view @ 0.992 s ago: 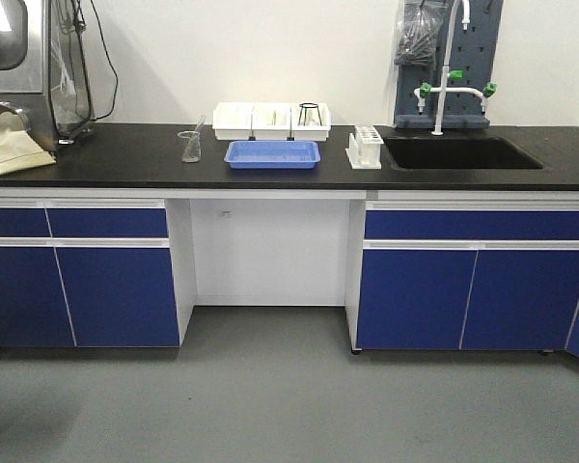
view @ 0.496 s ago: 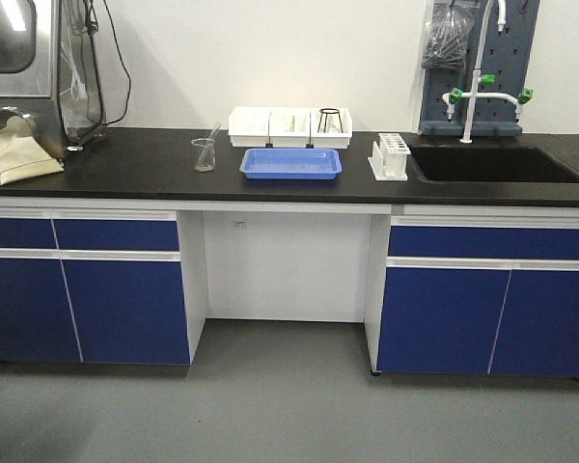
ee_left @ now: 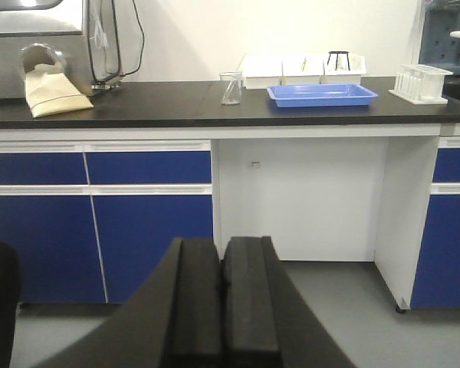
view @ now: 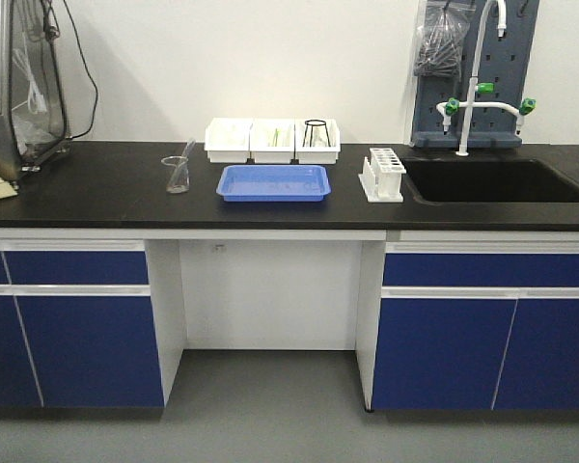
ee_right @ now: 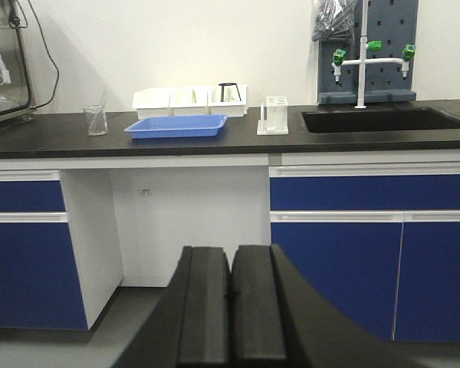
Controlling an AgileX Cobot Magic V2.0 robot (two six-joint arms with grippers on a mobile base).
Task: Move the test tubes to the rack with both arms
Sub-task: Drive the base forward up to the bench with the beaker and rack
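The white rack (view: 382,175) stands on the black counter just left of the sink. It also shows in the left wrist view (ee_left: 420,82) and the right wrist view (ee_right: 274,116). Test tubes cannot be made out clearly at this distance. My left gripper (ee_left: 221,244) is shut and empty, low in front of the blue cabinets. My right gripper (ee_right: 231,251) is shut and empty, low in front of the knee space. Both are far from the counter. Neither arm shows in the front view.
A blue tray (view: 274,182) lies mid-counter, with three white bins (view: 272,140) behind it and a clear beaker (view: 177,173) to its left. The black sink (view: 492,180) with a white tap (view: 475,77) is at the right. A steel cabinet (view: 5,87) stands far left.
The front view has shifted: the counter now sits lower and closer in the frame, and the bench objects have slid left. The beige bag is almost out at the left edge.
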